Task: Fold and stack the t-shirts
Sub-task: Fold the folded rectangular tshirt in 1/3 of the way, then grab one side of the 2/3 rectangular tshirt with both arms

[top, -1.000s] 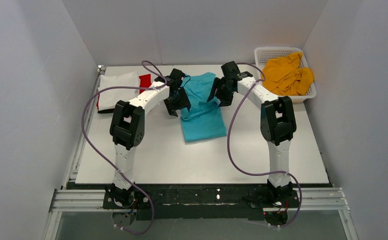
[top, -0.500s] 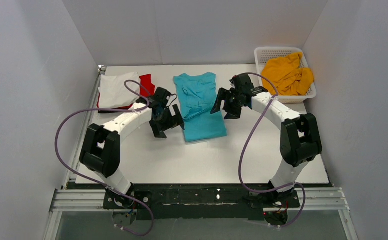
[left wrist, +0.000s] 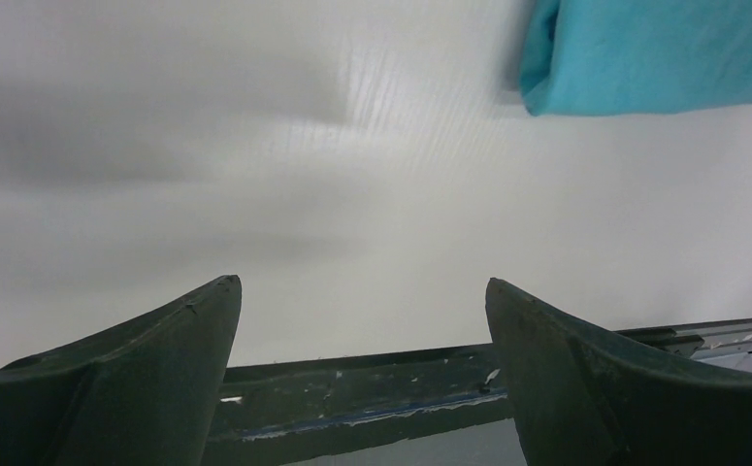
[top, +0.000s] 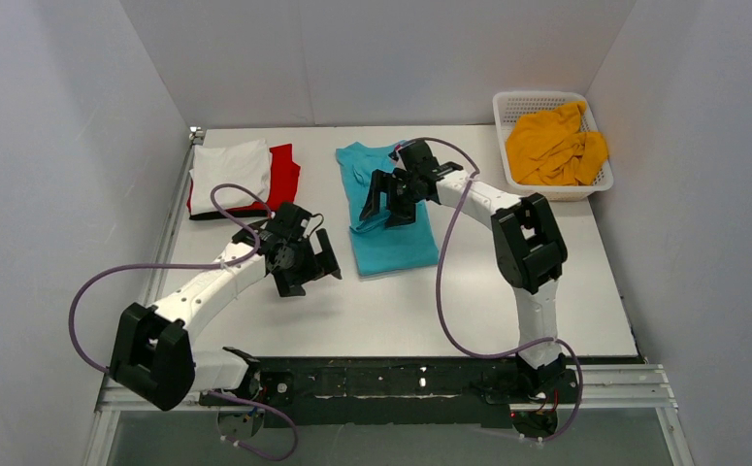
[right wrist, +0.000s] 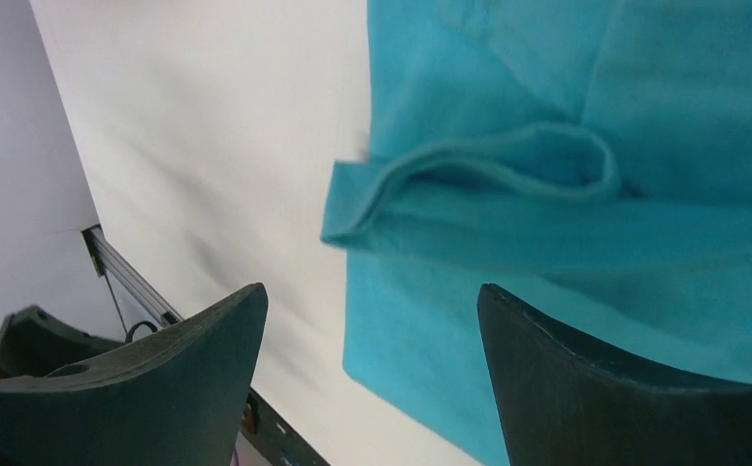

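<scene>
The turquoise t-shirt (top: 396, 243) lies on the table, folded into a long strip with a loose sleeve fold at the middle of its left side. My right gripper (top: 389, 206) hovers open over the shirt's left middle; its wrist view shows the shirt (right wrist: 585, 223) and its folded sleeve beneath the open gripper (right wrist: 372, 301). My left gripper (top: 310, 278) is open and empty over bare table, left of the shirt's near corner, which shows in the left wrist view (left wrist: 653, 53) beyond the gripper (left wrist: 362, 291). A white shirt (top: 228, 170) lies folded on a red one (top: 284, 175), with a black edge (top: 205, 215) beneath.
The mustard-yellow shirt (top: 551, 146) lies crumpled in the white lattice basket (top: 537, 98) at the back right. The table's front edge and its black rail (left wrist: 352, 398) are close below my left gripper. White walls enclose the table on three sides.
My left gripper has pulled back from the turquoise shirt toward the near left. My right gripper swung out to the right, then came back left over the shirt. The shirt has a raised fold across its middle.
</scene>
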Controlling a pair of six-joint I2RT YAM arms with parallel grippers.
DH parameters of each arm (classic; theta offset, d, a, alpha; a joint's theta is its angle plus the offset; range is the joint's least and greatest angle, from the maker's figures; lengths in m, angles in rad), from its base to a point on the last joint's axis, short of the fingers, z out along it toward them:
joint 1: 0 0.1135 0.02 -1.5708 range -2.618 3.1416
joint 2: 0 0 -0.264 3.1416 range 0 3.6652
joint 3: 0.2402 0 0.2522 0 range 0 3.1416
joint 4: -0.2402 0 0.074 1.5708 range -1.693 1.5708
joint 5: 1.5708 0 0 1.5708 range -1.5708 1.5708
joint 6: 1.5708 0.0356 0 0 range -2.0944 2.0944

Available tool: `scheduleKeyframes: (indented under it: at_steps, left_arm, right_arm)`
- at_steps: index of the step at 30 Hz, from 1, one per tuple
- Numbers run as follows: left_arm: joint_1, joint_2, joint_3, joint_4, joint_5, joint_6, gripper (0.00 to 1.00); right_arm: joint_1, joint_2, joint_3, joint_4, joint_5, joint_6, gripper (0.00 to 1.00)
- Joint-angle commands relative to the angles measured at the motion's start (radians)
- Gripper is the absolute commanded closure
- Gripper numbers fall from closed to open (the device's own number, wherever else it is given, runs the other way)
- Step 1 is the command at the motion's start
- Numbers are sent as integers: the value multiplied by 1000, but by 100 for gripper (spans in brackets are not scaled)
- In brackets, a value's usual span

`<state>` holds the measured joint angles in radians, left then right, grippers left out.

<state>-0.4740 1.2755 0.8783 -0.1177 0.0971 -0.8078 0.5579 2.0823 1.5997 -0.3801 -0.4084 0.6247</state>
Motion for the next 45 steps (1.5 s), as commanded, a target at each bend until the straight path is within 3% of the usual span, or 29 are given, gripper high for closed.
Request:
scheduleKeyframes:
  at_steps: [1, 7, 11, 14, 18, 20, 24, 29, 35, 40, 45]
  left_arm:
    - [0, -81, -56, -155, -62, 4, 2]
    - [0, -124, -67, -185, -72, 2, 2]
    - [0, -118, -70, -162, -62, 4, 2]
    - [0, -67, -51, -111, -16, -1, 2]
    - [-3, 49, -17, 6, 61, -40, 2]
    - [-9, 114, 1, 65, 59, -64, 2]
    - [-38, 235, 49, 173, 19, -83, 2]
    - [-71, 364, 60, 318, -16, -151, 4]
    - [-121, 409, 28, 368, -70, -185, 26]
    - [-142, 416, -31, 399, -111, -234, 54]
    - [-173, 403, -75, 408, -179, -256, 57]
  right_arm:
    - [-10, 102, 199, 13, 38, 6, 12]
    - [-26, 259, 489, -64, 100, 12, 11]
    - [-36, 205, 538, -133, 155, -66, 11]
    - [-47, 30, 359, -128, 274, -101, 9]
    - [-55, -317, -50, -12, 490, -78, 9]
    - [-56, -477, -281, 43, 586, -50, 9]
    - [-85, -698, -536, 81, 678, -5, 8]
    - [-112, -825, -678, 58, 637, 42, 10]
    - [-117, -874, -763, 79, 654, 81, 12]
    - [-119, -847, -765, 61, 650, 103, 13]
    - [-121, -822, -756, 49, 644, 112, 14]
